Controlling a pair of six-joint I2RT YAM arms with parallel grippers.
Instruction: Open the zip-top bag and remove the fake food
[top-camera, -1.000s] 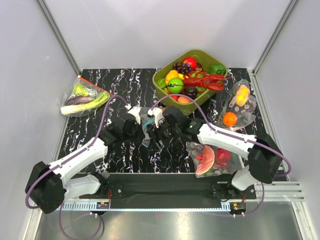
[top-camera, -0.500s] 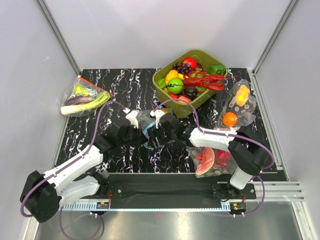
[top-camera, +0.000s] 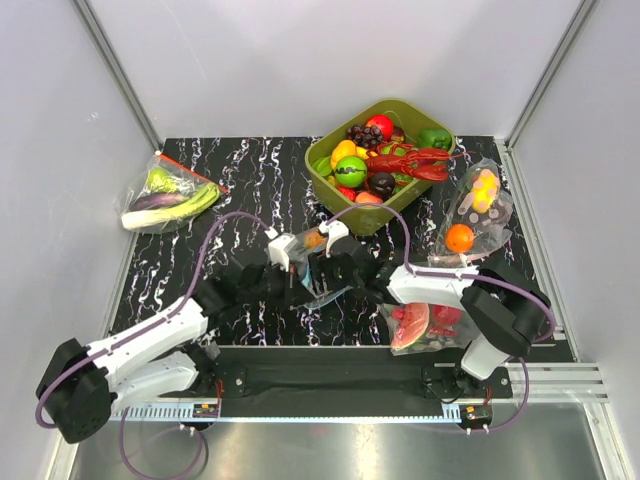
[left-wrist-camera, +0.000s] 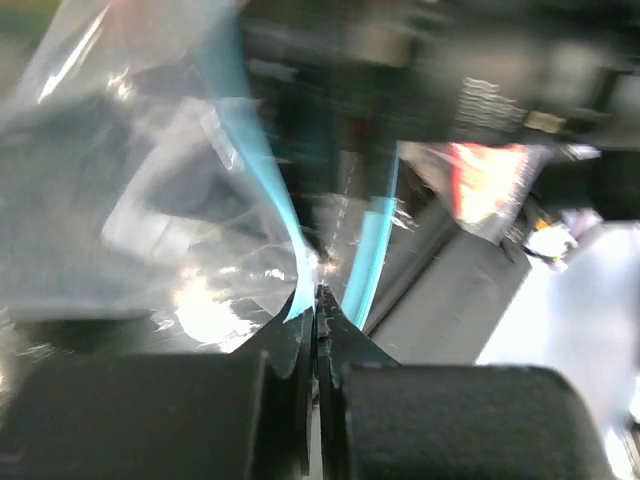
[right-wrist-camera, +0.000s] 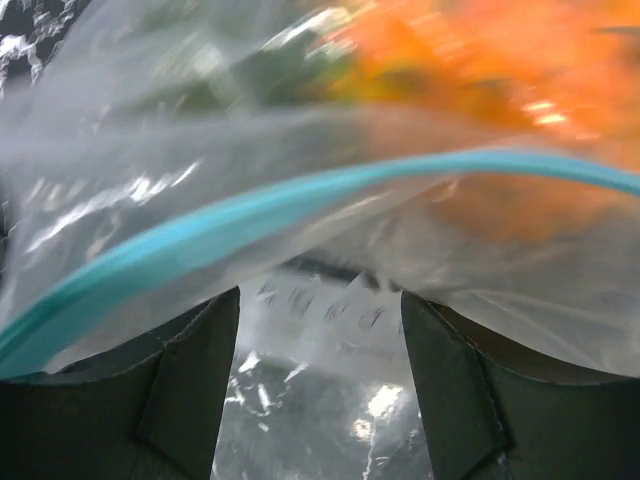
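The clear zip-top bag (top-camera: 318, 268) hangs between my two grippers at the table's middle. My left gripper (top-camera: 292, 268) is shut on one lip of its teal zip strip (left-wrist-camera: 258, 165); its closed gripper (left-wrist-camera: 320, 300) pinches that lip while the other lip (left-wrist-camera: 375, 240) stands apart. My right gripper (top-camera: 338, 272) is open, its fingers (right-wrist-camera: 195, 385) wide apart (right-wrist-camera: 320, 335) with the bag's film and teal strip (right-wrist-camera: 250, 215) lying across them. A blurred orange piece of fake food (right-wrist-camera: 520, 100) with some green shows inside the bag, also in the top view (top-camera: 315, 239).
A green bin (top-camera: 360, 220) with fruits and a red lobster stands at the back. A vegetable bag (top-camera: 165, 195) lies far left. A bag with yellow and orange pieces (top-camera: 475, 215) lies right. A watermelon bag (top-camera: 420, 320) lies near the right arm's base.
The left gripper has moved toward the near edge and slightly right, carrying the bag with it. The zip strip's two lips now stand apart.
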